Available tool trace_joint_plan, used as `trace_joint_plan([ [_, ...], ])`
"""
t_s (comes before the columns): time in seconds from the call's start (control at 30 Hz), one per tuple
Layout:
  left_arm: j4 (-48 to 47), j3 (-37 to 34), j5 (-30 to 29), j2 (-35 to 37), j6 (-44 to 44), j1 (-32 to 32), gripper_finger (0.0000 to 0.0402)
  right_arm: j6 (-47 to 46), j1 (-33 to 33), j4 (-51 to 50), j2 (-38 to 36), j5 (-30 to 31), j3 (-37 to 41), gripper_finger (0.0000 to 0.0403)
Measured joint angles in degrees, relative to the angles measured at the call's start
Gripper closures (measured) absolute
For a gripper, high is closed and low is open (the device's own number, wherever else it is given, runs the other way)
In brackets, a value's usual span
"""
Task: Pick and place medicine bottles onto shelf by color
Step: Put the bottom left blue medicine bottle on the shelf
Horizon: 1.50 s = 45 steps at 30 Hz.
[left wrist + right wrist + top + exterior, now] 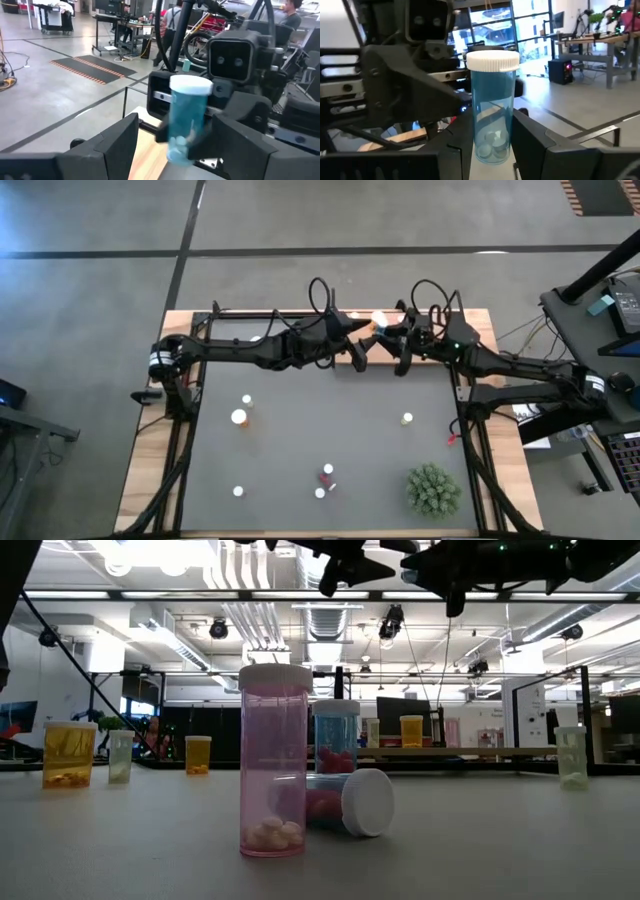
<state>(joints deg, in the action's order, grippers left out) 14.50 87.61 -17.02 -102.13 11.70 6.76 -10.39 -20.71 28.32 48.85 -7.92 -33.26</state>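
Note:
A blue medicine bottle with a white cap stands upright between the fingers of my right gripper, which is shut on it high over the table's far edge; its cap shows in the high view. My left gripper faces it from the left, open, its fingers wide on either side of the bottle and apart from it. The wooden shelf stands at the far edge under both arms and carries an orange bottle. Several other bottles stand on the grey mat. My right gripper pinches the blue bottle's lower body between its two fingers, one on each side. The fingers come roughly level from the table's right. The bottle stands upright in the hold, cap up, lifted clear of the table.
Near the front edge stand a pink bottle and a blue one, with a third lying beside them. Orange and pale green bottles are left, one pale green right. A green spiky plant is front right.

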Motion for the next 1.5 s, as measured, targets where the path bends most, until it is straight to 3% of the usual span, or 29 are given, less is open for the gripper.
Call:
trace_joint_plan([
  [0.3,0.1,0.0,0.0,-0.1,0.0,-0.1,0.0176,0.6,1.7,0.2,0.1,0.2,0.0,0.0300],
  [0.6,0.2,0.1,0.4,-0.1,0.0,-0.1,0.0269,0.3,1.7,0.2,0.1,0.6,0.0,0.0300],
  [0.77,0.2,0.1,1.3,-0.1,0.0,-0.1,0.0297,-0.2,1.7,0.1,0.1,0.6,0.0,0.0300],
  [1.5,1.4,0.1,3.5,-0.2,-0.5,0.0,0.0304,-0.1,1.7,-1.2,0.0,0.3,-0.1,0.0300],
])
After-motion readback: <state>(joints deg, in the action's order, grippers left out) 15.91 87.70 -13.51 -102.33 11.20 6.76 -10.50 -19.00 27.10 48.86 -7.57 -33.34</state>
